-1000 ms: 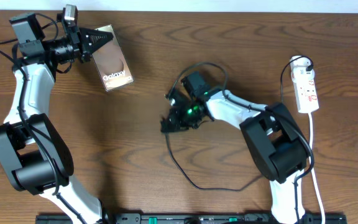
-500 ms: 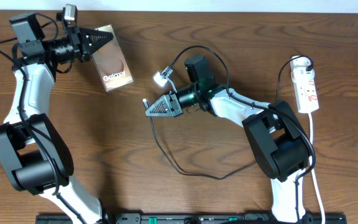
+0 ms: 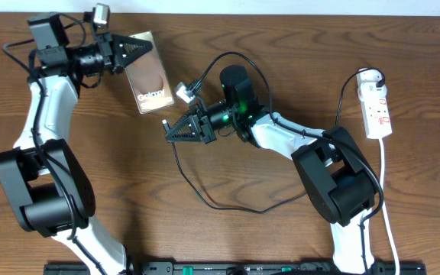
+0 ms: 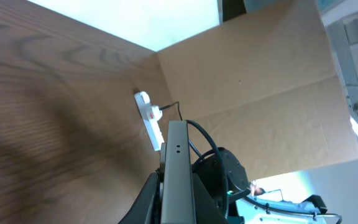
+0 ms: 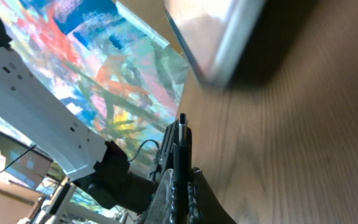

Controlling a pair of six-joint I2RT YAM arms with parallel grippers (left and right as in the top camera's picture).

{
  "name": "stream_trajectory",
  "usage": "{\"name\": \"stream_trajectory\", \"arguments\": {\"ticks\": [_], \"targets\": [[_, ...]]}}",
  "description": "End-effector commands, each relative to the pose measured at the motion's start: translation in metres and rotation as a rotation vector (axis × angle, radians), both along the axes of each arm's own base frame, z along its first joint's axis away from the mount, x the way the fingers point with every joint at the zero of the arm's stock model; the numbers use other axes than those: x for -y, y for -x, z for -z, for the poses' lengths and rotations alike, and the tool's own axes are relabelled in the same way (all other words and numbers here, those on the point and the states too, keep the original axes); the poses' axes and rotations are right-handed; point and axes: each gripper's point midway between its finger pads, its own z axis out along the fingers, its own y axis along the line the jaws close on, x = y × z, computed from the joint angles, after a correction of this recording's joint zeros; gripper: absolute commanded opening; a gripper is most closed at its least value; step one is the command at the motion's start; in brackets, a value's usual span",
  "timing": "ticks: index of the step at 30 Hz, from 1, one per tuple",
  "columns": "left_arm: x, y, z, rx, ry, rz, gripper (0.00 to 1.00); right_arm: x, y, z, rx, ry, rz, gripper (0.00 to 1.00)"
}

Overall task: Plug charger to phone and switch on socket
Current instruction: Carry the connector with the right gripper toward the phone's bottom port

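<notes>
wooden table: one phone upper left, one charger, one socket far right. left gripper clamps phone; right gripper pinches charger. both now nearer each other.

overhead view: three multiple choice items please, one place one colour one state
1. Where is the socket? A near the table's right edge; B at its left edge; C held aloft.
2. What colour is the charger? A white; B black; C red.
3. The left end effector is: A open; B shut on the phone; C shut on the socket.
Answers: 1 A, it lies by the right edge. 2 B, its cable loops dark across the wood. 3 B, it clamps the phone's corner.
</notes>
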Motion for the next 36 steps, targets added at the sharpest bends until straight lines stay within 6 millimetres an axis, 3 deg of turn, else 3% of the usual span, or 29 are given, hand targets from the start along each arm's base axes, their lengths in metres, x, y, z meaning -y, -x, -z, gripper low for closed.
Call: {"name": "stream_trajectory", "arguments": {"ticks": [1, 30, 36], "targets": [[0.008, 0.011, -0.019, 0.058, 0.014, 0.052, 0.07, 0.003, 0.007, -0.008, 0.021, -0.034, -0.053, 0.01], [0.016, 0.012, -0.019, 0.039, 0.02, 0.068, 0.07, 0.005, -0.019, -0.009, 0.047, -0.028, 0.063, 0.01], [0.016, 0.012, -0.019, 0.073, 0.01, 0.07, 0.07, 0.003, -0.025, -0.018, 0.058, -0.046, 0.091, 0.01]]}}
